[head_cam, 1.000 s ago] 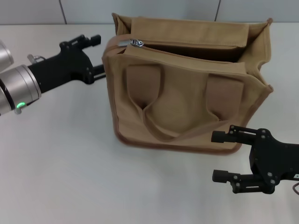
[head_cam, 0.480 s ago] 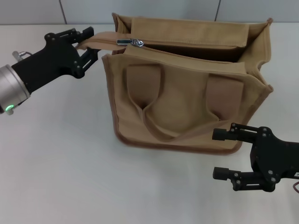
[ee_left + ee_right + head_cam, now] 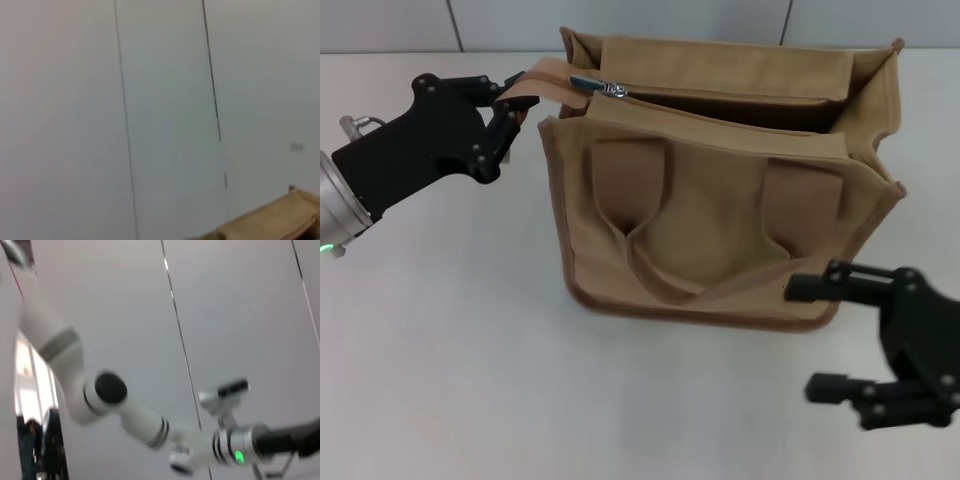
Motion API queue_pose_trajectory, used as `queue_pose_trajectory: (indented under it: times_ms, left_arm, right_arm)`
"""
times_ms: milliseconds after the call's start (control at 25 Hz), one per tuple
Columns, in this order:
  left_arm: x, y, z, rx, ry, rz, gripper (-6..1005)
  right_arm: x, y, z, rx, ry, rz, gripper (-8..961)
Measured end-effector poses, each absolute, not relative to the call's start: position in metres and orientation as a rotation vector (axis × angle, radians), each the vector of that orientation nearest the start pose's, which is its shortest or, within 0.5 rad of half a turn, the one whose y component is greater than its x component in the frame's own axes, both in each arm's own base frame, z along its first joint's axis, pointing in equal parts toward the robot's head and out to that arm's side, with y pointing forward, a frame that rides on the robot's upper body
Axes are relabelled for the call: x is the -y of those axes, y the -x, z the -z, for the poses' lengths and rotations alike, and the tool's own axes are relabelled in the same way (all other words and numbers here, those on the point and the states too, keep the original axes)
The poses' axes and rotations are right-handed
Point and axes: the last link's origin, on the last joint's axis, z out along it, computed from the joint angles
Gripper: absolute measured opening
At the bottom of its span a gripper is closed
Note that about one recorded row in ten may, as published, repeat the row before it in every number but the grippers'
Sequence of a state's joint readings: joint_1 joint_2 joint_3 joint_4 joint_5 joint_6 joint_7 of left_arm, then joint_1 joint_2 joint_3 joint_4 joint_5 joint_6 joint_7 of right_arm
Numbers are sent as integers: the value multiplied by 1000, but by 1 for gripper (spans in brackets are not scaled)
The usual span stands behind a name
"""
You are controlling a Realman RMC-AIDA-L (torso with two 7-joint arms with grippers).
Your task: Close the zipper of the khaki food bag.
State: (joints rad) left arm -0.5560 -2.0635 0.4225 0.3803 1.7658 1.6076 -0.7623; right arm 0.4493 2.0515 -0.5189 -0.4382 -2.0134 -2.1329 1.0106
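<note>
The khaki food bag (image 3: 720, 200) stands upright in the middle of the head view, its top open along most of its length. The zipper's silver pull tab (image 3: 611, 90) lies at the bag's left end. A tan fabric end tab (image 3: 542, 78) sticks out leftward from the zipper, and my left gripper (image 3: 517, 103) is shut on it, beside the bag's upper left corner. My right gripper (image 3: 810, 338) hangs open in front of the bag's lower right corner, holding nothing. A tan corner of the bag (image 3: 280, 222) shows in the left wrist view.
The bag stands on a pale tabletop (image 3: 450, 350) that meets a grey panelled wall (image 3: 620, 15) behind it. The right wrist view shows the wall and my left arm (image 3: 150, 425) with its green light.
My left gripper has closed on the zipper's end tab and pulled it out to the left and up. The right gripper has drifted right and up.
</note>
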Motion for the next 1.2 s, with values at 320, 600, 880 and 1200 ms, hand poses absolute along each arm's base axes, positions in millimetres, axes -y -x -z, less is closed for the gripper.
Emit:
queue_pose_trajectory:
  times_ms: [320,600,880,1200]
  left_arm:
    - [-345,222,-7,44,2349,1152,20]
    - [-343,208,-3,-13,2394,1214,20]
    - [-339,215,-5,11,2382,1213,20]
    - [-338,217,-6,29,2365,1221,20]
  right_arm:
    - [-246,-245,-32,-357,2739,-1553,806]
    - [-258,-241,-40,-498,2706,-1584,805]
    - [-288,-234,-48,-757,2695,-1532,804]
    - [-331,-210,-62,-957,2739,-1406,802]
